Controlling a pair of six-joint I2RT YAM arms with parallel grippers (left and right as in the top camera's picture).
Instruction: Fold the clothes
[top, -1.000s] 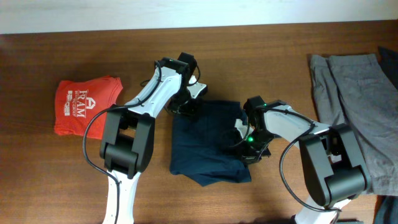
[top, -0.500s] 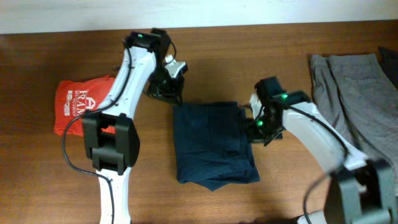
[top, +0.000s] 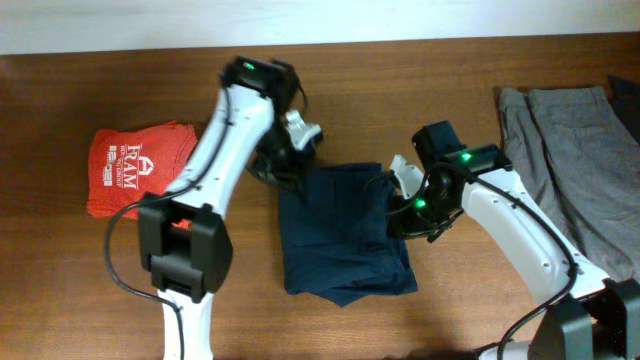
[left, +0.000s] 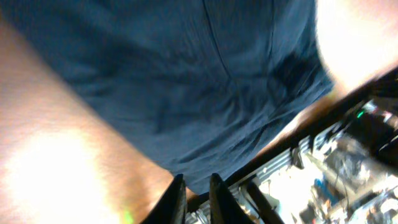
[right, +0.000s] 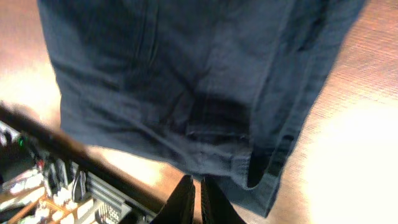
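The folded navy garment (top: 340, 230) lies mid-tabletop (top: 90, 290), soft, light and limp, best taken by its thicker seamed edges, above which the left hand (left: 196, 191) and right hand (right: 195, 190) hover with fingers nearly or fully closed, holding no cloth.
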